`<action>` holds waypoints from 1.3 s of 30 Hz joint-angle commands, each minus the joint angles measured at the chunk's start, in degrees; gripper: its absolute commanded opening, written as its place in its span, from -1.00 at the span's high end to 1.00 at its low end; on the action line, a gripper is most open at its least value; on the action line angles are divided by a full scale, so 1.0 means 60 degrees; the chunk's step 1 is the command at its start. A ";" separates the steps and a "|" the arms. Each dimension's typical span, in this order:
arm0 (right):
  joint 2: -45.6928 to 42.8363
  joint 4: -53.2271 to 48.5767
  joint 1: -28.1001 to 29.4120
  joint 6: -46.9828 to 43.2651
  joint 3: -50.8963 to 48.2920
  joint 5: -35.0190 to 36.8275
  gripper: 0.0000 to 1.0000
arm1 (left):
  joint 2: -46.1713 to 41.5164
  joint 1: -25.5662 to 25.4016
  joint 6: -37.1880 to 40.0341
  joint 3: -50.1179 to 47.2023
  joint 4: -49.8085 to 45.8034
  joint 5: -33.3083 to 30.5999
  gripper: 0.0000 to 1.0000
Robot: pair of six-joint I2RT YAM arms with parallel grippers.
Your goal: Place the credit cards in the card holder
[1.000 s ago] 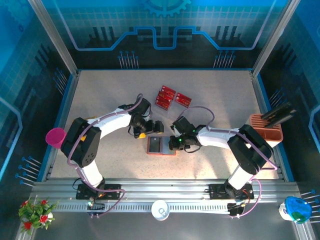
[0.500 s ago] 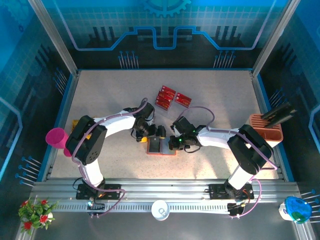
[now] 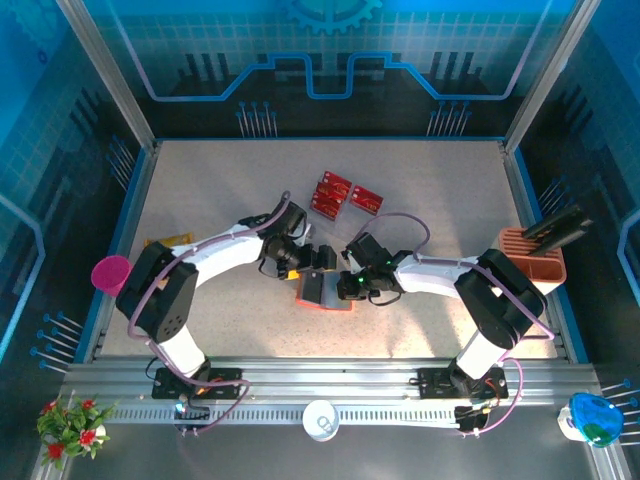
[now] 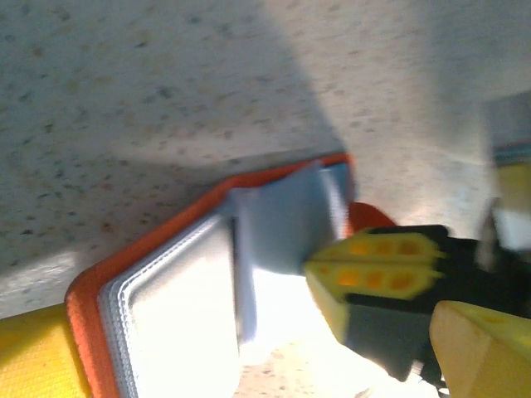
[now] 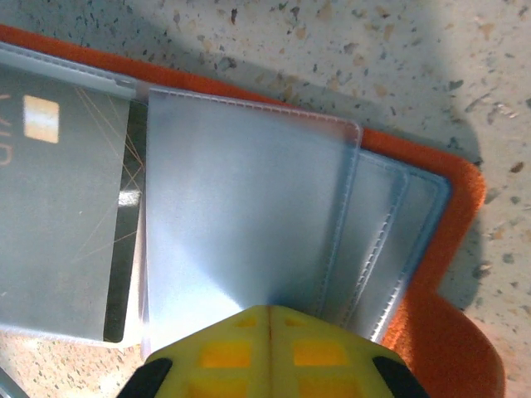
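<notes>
top external: left tool apart, now at card holder; right tool clamps it.

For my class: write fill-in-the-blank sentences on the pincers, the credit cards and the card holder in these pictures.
1. The right pincer, its tips over a clear pocket of the card holder, is ___.
2. The left pincer, beside the card holder, is ___.
3. The loose credit cards on the table are ___ in colour.
Missing words: shut; open; red.
</notes>
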 commanded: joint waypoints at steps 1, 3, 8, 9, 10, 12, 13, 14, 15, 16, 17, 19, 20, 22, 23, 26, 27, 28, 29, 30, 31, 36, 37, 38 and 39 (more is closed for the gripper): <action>0.0149 -0.0795 -0.0162 -0.0072 0.0068 0.0239 0.91 | -0.0389 0.0091 -0.0290 -0.0263 0.0604 0.0706 -0.98; -0.0249 -0.0970 -0.0242 -0.0065 0.0221 0.0250 0.84 | -0.0411 0.0099 -0.0326 -0.0310 0.0652 0.0753 -0.98; -0.1393 -0.1758 -0.0561 -0.0035 0.0380 0.0652 0.48 | -0.0399 0.0100 -0.0363 -0.0367 0.0740 0.0776 -0.98; -0.1539 -0.1884 -0.0626 -0.0058 0.0317 0.0751 0.42 | -0.0375 0.0097 -0.0353 -0.0370 0.0730 0.0778 -0.99; -0.1668 -0.1975 -0.0681 -0.0065 0.0222 0.0824 0.35 | -0.0371 0.0098 -0.0336 -0.0356 0.0709 0.0772 -0.98; -0.1826 -0.2153 -0.0763 -0.0093 0.0059 0.0969 0.23 | -0.0382 0.0099 -0.0305 -0.0354 0.0708 0.0778 -0.98; -0.1905 -0.2163 -0.0811 -0.0091 -0.0076 0.1021 0.16 | -0.0373 0.0092 -0.0295 -0.0342 0.0696 0.0766 -0.98; -0.1976 -0.2149 -0.0844 -0.0055 -0.0183 0.1113 0.10 | -0.0366 0.0092 -0.0291 -0.0328 0.0687 0.0765 -0.99; -0.2037 -0.2148 -0.0890 -0.0011 -0.0288 0.1192 0.04 | -0.0360 0.0090 -0.0281 -0.0324 0.0686 0.0785 -0.99; -0.2045 -0.2163 -0.0939 0.0007 -0.0353 0.1256 0.00 | -0.0380 0.0088 -0.0277 -0.0313 0.0683 0.0791 -0.99; -0.2021 -0.2170 -0.0975 0.0022 -0.0386 0.1298 -0.02 | -0.0374 0.0088 -0.0273 -0.0311 0.0686 0.0793 -0.98; -0.1871 -0.2125 -0.1021 0.0001 -0.0416 0.1350 -0.05 | -0.0371 0.0088 -0.0254 -0.0283 0.0658 0.0795 -0.99; -0.1747 -0.2065 -0.1032 -0.0032 -0.0403 0.1322 -0.05 | -0.0359 0.0088 -0.0232 -0.0261 0.0633 0.0805 -0.99; -0.1409 -0.1941 -0.1042 -0.0132 -0.0290 0.1184 -0.05 | -0.0340 0.0096 -0.0202 -0.0224 0.0599 0.0828 -0.99; -0.1213 -0.1885 -0.1042 -0.0178 -0.0189 0.1137 -0.04 | -0.0331 0.0088 -0.0179 -0.0189 0.0577 0.0830 -0.98; -0.0831 -0.1716 -0.1074 -0.0306 0.0018 0.1088 0.21 | -0.0295 0.0090 -0.0173 -0.0096 0.0539 0.0891 -0.99; -0.0740 -0.1644 -0.1093 -0.0350 0.0082 0.1071 0.47 | -0.0295 0.0080 -0.0173 -0.0043 0.0556 0.0923 -0.98; -0.0691 -0.1587 -0.1128 -0.0379 0.0124 0.1033 0.66 | -0.0291 0.0074 -0.0173 0.0013 0.0550 0.0953 -0.99; -0.0653 -0.1463 -0.1198 -0.0401 0.0165 0.0959 0.84 | -0.0274 0.0046 -0.0159 0.0133 0.0528 0.1003 -0.98; -0.0624 -0.1281 -0.1279 -0.0402 0.0152 0.0809 0.95 | -0.0243 0.0005 -0.0137 0.0271 0.0494 0.1049 -0.98; -0.0594 -0.1114 -0.1351 -0.0388 0.0120 0.0659 1.00 | -0.0206 -0.0035 -0.0118 0.0411 0.0458 0.1083 -0.98; -0.0277 -0.0380 -0.1598 -0.0373 0.0049 -0.0088 1.00 | 0.0372 -0.0439 -0.0056 0.1429 0.0288 0.1323 -0.98; -0.0216 -0.0301 -0.1634 -0.0373 0.0041 -0.0180 1.00 | 0.0521 -0.0500 -0.0041 0.1621 0.0270 0.1359 -0.99; -0.0159 -0.0186 -0.1664 -0.0359 0.0006 -0.0274 1.00 | 0.0704 -0.0601 -0.0041 0.1820 0.0244 0.1373 -0.98; -0.0113 -0.0094 -0.1715 -0.0358 -0.0015 -0.0379 1.00 | 0.0916 -0.0672 -0.0041 0.2027 0.0244 0.1381 -0.98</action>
